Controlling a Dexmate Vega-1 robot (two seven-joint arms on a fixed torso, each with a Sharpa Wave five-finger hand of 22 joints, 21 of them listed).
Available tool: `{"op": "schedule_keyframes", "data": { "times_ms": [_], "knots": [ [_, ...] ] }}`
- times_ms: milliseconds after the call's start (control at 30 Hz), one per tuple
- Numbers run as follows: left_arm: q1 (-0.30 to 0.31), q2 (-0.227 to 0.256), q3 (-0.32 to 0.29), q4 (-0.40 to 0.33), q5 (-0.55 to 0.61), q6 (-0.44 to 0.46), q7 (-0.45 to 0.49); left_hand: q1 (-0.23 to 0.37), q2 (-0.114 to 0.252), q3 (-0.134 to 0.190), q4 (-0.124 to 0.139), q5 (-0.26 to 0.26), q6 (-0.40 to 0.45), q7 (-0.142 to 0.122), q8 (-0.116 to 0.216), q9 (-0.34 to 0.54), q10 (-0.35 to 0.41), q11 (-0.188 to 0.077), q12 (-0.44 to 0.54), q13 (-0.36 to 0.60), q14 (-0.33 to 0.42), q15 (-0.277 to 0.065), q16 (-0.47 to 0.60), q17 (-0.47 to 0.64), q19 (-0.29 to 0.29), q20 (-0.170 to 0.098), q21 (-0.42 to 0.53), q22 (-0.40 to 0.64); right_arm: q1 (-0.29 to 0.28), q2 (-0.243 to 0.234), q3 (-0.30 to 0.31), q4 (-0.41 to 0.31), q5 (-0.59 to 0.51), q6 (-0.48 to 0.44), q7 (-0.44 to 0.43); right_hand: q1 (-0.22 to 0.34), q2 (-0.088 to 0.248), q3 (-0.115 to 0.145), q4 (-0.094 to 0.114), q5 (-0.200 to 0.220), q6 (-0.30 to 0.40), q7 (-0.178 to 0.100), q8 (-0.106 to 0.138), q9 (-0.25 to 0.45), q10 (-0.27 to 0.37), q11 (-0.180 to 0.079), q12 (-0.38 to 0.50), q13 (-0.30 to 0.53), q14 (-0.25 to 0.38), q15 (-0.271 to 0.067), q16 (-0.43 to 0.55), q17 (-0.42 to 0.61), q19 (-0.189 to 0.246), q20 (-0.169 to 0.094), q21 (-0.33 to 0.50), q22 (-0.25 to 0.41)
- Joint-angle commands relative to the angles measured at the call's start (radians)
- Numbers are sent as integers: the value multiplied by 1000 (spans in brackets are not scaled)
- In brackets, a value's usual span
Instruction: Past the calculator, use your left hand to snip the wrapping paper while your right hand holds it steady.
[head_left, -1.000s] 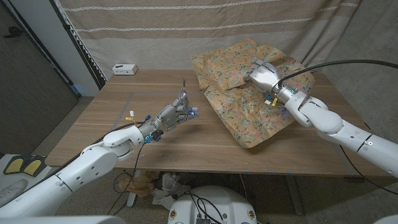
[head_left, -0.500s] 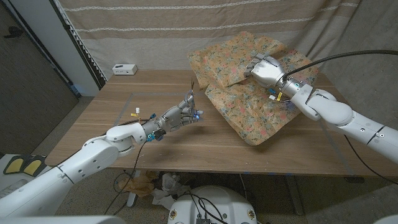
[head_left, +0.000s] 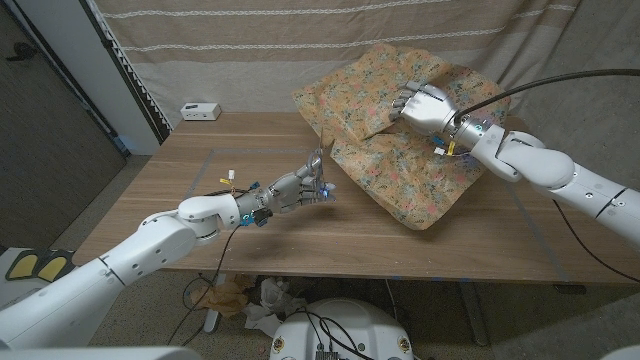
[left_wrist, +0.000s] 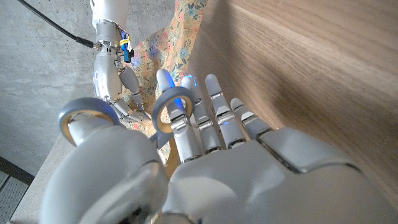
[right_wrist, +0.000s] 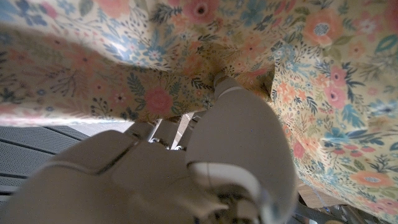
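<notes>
A wooden table (head_left: 300, 235) with a plank-grain top stands before a striped curtain. A sheet of floral wrapping paper (head_left: 400, 180) is held up by the right hand over its far right side, one corner hanging over the table top. A small white box (head_left: 201, 110) sits near the far left corner.

Our two arms are smooth glossy white shells with rounded segments. Each robot hand is silver-grey metal with segmented fingers: the left robot hand (head_left: 298, 187), the right robot hand (head_left: 422, 106). At both wrists we see yellow and blue tags and thin wires; a black cable (head_left: 560, 80) arcs from the right wrist toward three o'clock.
</notes>
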Motion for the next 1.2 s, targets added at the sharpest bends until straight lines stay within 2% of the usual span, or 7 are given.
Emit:
{"op": "schedule_keyframes", "data": {
  "times_ms": [33,800,1200],
  "knots": [
    [-72,-7,57,12,-11,82,-61,11,-3,0,1,8,1,5,-3,4,116,-112,9,5,11,-158,-6,5,-5,1,-1,2,62,-22,-15,28,-45,90,29,13,0,2,8,0,-1,2,-2,5,-6,-1,8,72,-7,-183,-7,7,-7,-146,17,7],
    [-48,5,54,-2,-30,86,-52,7,-3,-1,4,8,1,6,-3,4,118,-111,10,1,11,-157,-7,6,-5,-1,0,2,-16,-38,25,-8,-16,26,-11,21,-1,8,19,-10,-3,2,-14,15,-24,-2,34,52,-23,-183,-10,34,-53,-150,124,23],
    [-44,6,55,-10,-34,91,-41,5,-3,-1,5,8,-1,6,-5,4,117,-111,11,1,12,-157,-8,7,-5,-1,0,2,-64,-74,54,-33,0,8,-25,24,-1,7,19,-12,-4,2,-21,20,-31,-2,53,42,-25,-183,-12,47,-79,-151,189,17]
  ]
}}
